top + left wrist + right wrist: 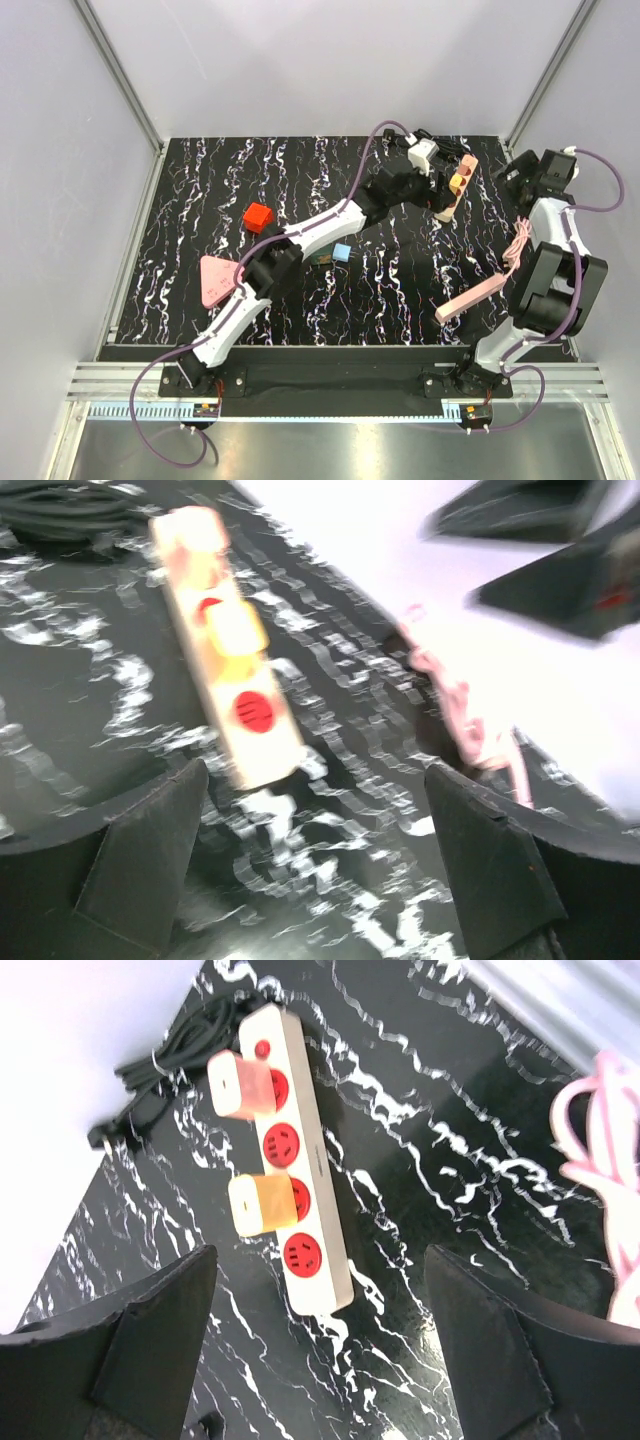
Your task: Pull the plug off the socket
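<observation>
1. One socket (300, 1170) is laid at the far right of the table (200, 200), slightly angled, with a coiled black cable (155, 1070) just beside its far end.
2. Four red outlets (302, 1255) can be counted along it in the right wrist view: two bare, two taken.
3. Two plugs are seated. A pink plug (240, 1085) is in the outlet at the cable end, and a yellow plug (262, 1205) is in the third one along. One bare outlet is left between them, the other at the free end.
4. The left gripper (432, 196) is moving just beside the socket's free end with its fingers (150, 850) spread apart and nothing held. That wrist view is badly blurred, but the yellow plug and one bare outlet can still be made out ahead of the fingers.
5. The right gripper (515, 172) is held off to the socket's right, not touching it. It's spread wide and empty too, and the whole strip is framed between its fingers (490, 1340).
6. One pink bar (470, 298) is seen near the right arm, with one pink cord (518, 245) bunched beside it.
7. Odds and ends toward the middle and left: one red cube (258, 216), one small blue cube (342, 253) and one pink triangle (213, 280) — all well apart from the socket.
</observation>
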Robot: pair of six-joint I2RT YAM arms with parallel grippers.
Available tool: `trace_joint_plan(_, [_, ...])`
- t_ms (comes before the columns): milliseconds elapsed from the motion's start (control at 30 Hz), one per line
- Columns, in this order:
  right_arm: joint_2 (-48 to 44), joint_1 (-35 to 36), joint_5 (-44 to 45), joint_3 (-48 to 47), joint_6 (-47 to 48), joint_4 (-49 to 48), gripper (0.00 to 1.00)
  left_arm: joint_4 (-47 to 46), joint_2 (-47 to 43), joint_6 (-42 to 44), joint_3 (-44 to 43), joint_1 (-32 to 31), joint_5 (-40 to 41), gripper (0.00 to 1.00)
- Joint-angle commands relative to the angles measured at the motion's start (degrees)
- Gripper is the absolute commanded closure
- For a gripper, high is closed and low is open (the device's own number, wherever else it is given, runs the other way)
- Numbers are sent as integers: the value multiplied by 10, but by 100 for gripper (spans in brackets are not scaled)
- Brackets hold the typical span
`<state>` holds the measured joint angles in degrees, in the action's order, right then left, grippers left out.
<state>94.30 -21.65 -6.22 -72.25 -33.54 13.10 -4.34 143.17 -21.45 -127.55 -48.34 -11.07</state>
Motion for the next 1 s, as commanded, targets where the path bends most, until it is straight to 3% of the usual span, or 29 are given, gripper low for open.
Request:
trace_joint_plan(0, [36,-10,-57,15,-7,-63,9,39,30,-48,-48,7,19,6])
trace_joint_plan(200, [80,-12,-130,19,-1,-126,9,-5,-12,-79,13,-6,8,12])
trace_joint_plan(367, [89,5,-116,4,9,-135,4,-62,-145,-48,212,-6,10,12])
trace_joint_plan(567, [163,70,-33,-113,51,-22,5,-39,-274,-36,364,1,2,12])
trace_joint_plan(700, [259,95,16,-280,94,114,9,-38,-361,-44,461,1,-1,12])
trace_joint_plan(967, [338,122,114,-442,150,224,7,-64,-489,-91,618,-5,-21,12])
